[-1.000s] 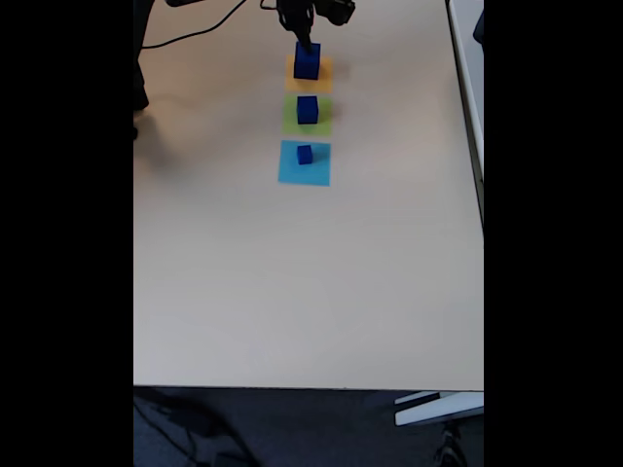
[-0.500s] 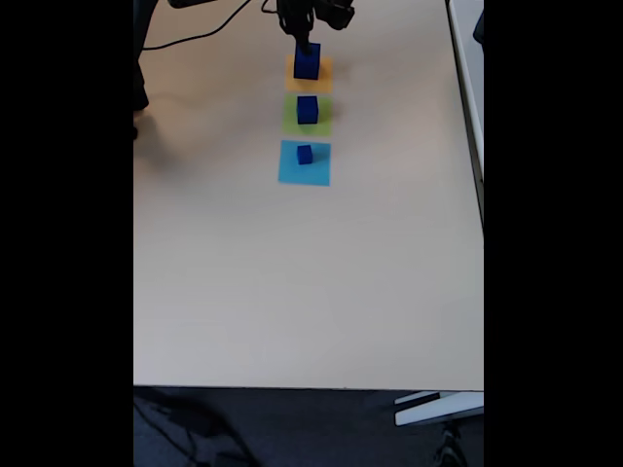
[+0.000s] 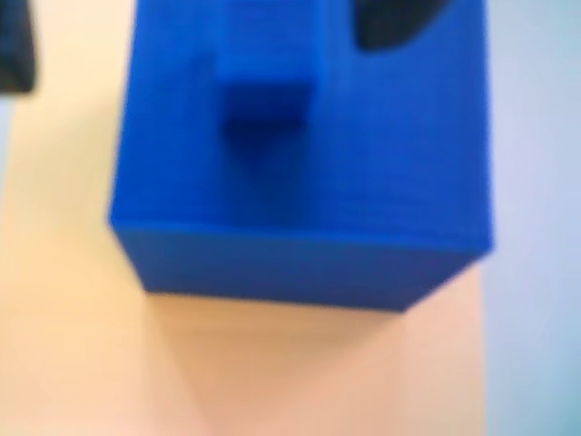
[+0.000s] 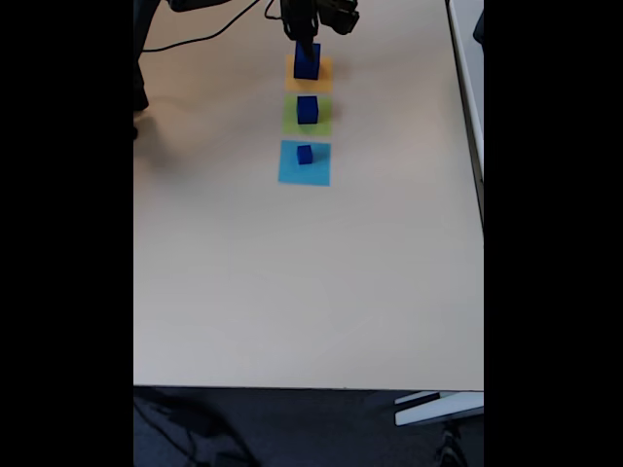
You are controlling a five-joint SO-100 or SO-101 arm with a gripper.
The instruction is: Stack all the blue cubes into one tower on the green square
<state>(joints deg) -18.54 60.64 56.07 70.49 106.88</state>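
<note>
Beige table — gripper at large blue cube, grip state unclear.

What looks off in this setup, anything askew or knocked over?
Nothing stands out. Three blue cubes sit upright, one each on the orange square, green square and light-blue square, in a straight row. The claw is over the largest cube.

An office-like room: a plain beige table, grey carpet and cables.
</note>
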